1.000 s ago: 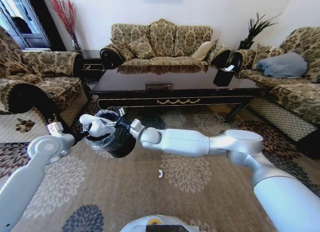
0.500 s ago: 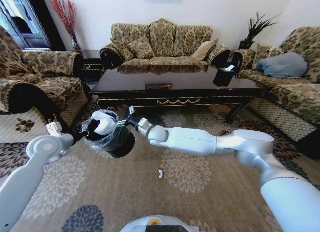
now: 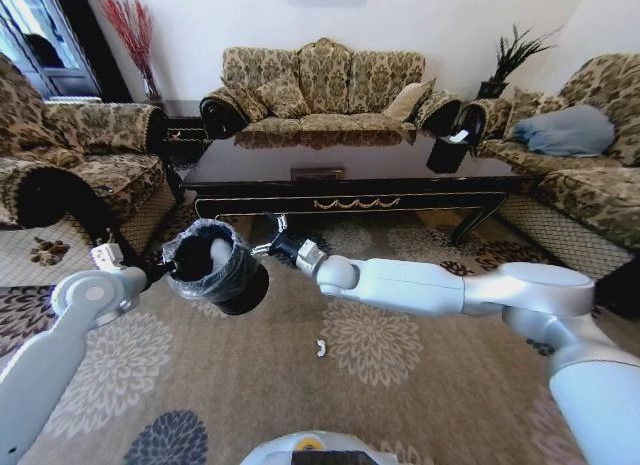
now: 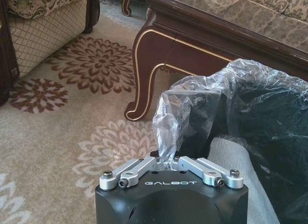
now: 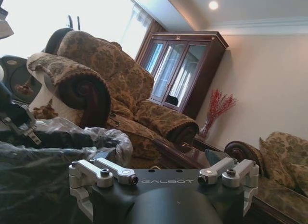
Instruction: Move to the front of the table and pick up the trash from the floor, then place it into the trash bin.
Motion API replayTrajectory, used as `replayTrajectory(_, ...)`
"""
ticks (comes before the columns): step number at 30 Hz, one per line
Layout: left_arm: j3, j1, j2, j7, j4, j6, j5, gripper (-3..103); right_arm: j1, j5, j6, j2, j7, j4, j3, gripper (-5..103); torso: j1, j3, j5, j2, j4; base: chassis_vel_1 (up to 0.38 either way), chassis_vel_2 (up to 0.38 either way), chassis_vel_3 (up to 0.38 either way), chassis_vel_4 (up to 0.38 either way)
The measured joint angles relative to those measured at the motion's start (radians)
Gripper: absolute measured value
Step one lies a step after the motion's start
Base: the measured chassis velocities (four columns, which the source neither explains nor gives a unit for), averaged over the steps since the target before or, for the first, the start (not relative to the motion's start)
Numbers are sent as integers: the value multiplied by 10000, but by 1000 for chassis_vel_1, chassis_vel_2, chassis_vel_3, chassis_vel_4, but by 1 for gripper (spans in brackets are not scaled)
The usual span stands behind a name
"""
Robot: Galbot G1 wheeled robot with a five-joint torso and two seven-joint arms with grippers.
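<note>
**Two arms at the lined bin, tissue inside**

Two grippers meet at the trash bin (image 3: 215,270) in the head view. The left gripper (image 3: 158,275) holds the bin by its rim, lifted off the patterned carpet (image 3: 400,385) in front of the dark coffee table (image 3: 340,180). A crumpled white tissue (image 3: 219,253) lies inside the black bin. The right gripper (image 3: 272,244) sits just beside the bin's rim on the table side, its fingers spread and holding nothing. A tiny white scrap (image 3: 320,347) lies on the carpet, apart from the bin.

In the left wrist view, the left gripper (image 4: 169,162) is clenched on the ruffled translucent bag (image 4: 202,103) of the bin, a carved table leg (image 4: 144,74) beyond it.

In the right wrist view, the right gripper (image 5: 163,178) stands released, jaws wide, with the bin's bag (image 5: 62,142) near it and an armchair (image 5: 96,84) beyond.
</note>
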State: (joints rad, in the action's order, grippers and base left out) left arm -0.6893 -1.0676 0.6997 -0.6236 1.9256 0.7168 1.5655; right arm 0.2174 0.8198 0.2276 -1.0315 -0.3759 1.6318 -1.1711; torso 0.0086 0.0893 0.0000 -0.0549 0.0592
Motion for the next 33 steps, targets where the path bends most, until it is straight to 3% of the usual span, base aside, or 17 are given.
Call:
replayTrajectory(5, -157, -66, -98, -1, 50, -2, 1, 3, -304, 211, -122, 457, -143, -86, 183, 100, 0, 0, 1, 0, 3, 0, 0, 0, 0)
replayTrajectory(9, -374, -104, -226, -1, 85, -8, 42, 3, -976, 1183, -462, 1033, -145, 44, 568, 100, 0, 0, 0, 0, 2, 0, 0, 0, 0)
replayTrajectory(15, -573, -30, -465, -3, 92, -18, 213, 3, -1694, 1788, -959, 1507, -294, -13, 923, 100, 0, 0, 3, 0, 4, 0, 0, 0, 0)
replayTrajectory(19, -761, -52, -573, -4, 164, -22, 267, 3, -2140, 2376, -2153, 1928, -239, -197, 881, 100, 0, 0, 0, 0, 1, 0, 0, 0, 0)
replayTrajectory(24, -876, -175, -489, -32, 322, -22, 262, 3, -2869, 2440, -2877, 2062, -252, -839, 695, 100, 0, 0, 1, 0, 3, 0, 0, 0, 0)
replayTrajectory(29, -936, -230, -478, -58, 366, -21, 190, 3, -3629, 2555, -2754, 2050, -116, -1294, 699, 100, 2, 0, 1, 0, 1, 0, 0, 0, 0)
replayTrajectory(33, -964, -209, -512, -86, 367, -23, 171, 3, -4568, 2448, -2200, 1951, 62, -1679, 856, 100, 2, 0, 1, 0, 3, 0, 0, 0, 0)
